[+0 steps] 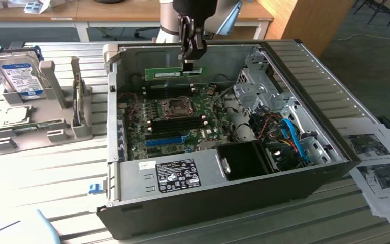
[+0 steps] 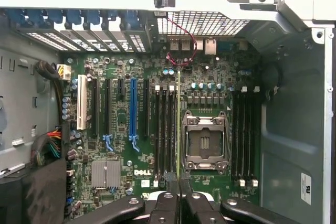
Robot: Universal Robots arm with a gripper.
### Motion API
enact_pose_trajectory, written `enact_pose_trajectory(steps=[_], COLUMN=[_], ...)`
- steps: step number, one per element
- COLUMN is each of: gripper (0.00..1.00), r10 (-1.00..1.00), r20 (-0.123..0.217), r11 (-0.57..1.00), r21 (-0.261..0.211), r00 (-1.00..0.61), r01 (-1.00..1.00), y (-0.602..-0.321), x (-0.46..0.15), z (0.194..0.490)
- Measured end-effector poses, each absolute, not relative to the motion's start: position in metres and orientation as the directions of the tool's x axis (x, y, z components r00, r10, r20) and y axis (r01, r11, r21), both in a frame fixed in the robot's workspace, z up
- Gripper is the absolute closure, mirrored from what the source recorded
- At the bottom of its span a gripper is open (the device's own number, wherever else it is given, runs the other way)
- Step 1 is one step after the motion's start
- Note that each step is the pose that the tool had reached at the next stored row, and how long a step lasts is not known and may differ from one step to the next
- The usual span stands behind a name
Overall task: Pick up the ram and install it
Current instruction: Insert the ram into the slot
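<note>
Exterior view: we note gripper [image 1: 192, 67] fingers pinching ram [image 1: 164, 74] near one end, held level above motherboard [image 1: 202, 134], not touching. Wrist view: ram edge-on between black slots [image 2: 164, 124] and socket [image 2: 205, 142]. We advise: strip parallel to slot, centred, descent straight.
</note>
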State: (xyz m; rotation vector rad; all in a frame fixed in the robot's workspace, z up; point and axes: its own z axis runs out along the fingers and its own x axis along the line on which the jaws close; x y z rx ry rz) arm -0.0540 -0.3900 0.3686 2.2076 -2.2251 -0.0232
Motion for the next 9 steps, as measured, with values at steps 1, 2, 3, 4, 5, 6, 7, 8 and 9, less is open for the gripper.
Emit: enact_pose_trajectory(steps=[1,2,3,4,5,6,7,8,9], gripper=[0.89,0.89,0.89,0.89,0.89,0.89,0.89,0.89,0.89], r10=[-1.0,-1.0,-1.0,-1.0,-1.0,-1.0,-1.0,-1.0,-1.0], r20=[-0.005,-0.006,-0.006,-0.007,-0.008,-0.008,-0.009,-0.009,-0.01], r11=[0.008,0.008,0.008,0.008,0.008,0.008,0.008,0.008,0.008], r21=[0.016,0.016,0.016,0.016,0.016,0.016,0.016,0.016,0.016], r00=[-0.008,-0.008,-0.008,-0.008,-0.008,-0.008,-0.008,-0.008,-0.008], r01=[-1.0,-1.0,-1.0,-1.0,-1.0,-1.0,-1.0,-1.0,-1.0], y=[-0.39,-0.39,-0.39,-0.39,-0.39,-0.39,-0.39,-0.39,-0.39], x=[-0.054,-0.054,-0.054,-0.054,-0.054,-0.054,-0.054,-0.054,-0.054], z=[0.368,0.366,0.365,0.364,0.362,0.361,0.359,0.357,0.355])
